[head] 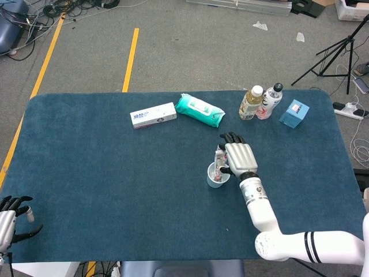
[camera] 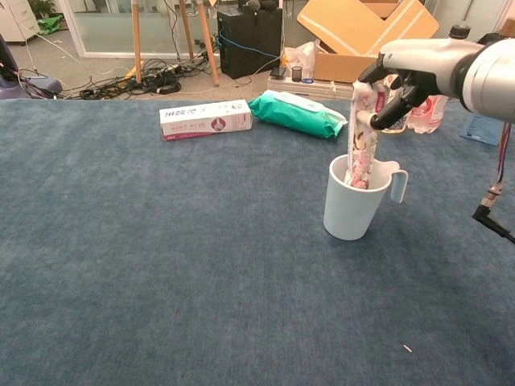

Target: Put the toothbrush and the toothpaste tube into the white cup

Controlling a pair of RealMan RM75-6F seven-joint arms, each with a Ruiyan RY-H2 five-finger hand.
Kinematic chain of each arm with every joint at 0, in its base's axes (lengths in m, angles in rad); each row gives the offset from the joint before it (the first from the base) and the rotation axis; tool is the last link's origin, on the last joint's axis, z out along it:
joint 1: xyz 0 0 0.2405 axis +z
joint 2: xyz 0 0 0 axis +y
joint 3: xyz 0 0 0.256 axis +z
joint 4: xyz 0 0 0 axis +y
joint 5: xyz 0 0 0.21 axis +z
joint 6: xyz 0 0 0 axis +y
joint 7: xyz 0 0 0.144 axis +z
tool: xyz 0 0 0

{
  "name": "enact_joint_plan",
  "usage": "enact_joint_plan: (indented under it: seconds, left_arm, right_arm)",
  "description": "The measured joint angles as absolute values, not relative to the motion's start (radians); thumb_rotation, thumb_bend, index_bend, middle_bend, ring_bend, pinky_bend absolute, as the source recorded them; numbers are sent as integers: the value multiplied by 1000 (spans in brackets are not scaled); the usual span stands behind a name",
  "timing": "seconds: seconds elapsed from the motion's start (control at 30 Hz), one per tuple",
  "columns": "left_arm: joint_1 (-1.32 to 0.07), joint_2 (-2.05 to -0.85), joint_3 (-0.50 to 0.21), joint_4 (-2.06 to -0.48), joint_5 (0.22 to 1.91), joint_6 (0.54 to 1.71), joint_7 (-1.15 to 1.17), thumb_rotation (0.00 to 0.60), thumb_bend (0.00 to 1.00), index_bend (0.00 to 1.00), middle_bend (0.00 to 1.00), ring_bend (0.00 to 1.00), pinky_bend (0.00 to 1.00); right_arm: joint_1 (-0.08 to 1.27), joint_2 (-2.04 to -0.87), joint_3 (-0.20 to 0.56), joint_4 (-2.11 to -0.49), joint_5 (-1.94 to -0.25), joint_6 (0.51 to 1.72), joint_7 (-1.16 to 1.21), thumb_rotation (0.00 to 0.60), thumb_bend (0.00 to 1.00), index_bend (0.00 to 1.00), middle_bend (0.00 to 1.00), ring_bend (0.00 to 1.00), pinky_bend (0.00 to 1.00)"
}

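Note:
The white cup (camera: 352,205) stands upright on the blue table, handle to its right; the head view shows the cup (head: 214,178) just left of my right hand. My right hand (camera: 400,74) holds the flowery toothpaste tube (camera: 361,138) by its upper end. The tube stands nearly upright with its lower end inside the cup. In the head view my right hand (head: 237,157) covers only the right edge of the tube (head: 219,157). The toothbrush is not visible in either view. My left hand (head: 11,211) hangs at the table's near left corner, fingers apart and empty.
At the back of the table lie a white box (camera: 205,119) and a green wipes pack (camera: 294,112). Two bottles (head: 251,103) (head: 271,99) and a small blue box (head: 294,113) stand behind the cup to the right.

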State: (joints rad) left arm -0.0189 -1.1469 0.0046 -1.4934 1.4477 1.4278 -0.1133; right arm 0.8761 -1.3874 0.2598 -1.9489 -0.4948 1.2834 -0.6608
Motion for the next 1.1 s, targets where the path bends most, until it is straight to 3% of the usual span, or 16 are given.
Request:
enact_joint_plan:
  seconds: [0.6,1.1]
  left_arm:
    - [-15,-1148,4,-1488,1448,1429,-121,600,150,635,268,209,117]
    - [-18,-1145,3,-1493,1450,1426,-113,600,150,635,268,209,117]
  right_arm:
    - [887,-1459,233,-1888,-483,1256,-692,600,403,695,167,0,112]
    - [864,-1414,243,-1932,-524,1241,-651,600,331,363,156,0,112]
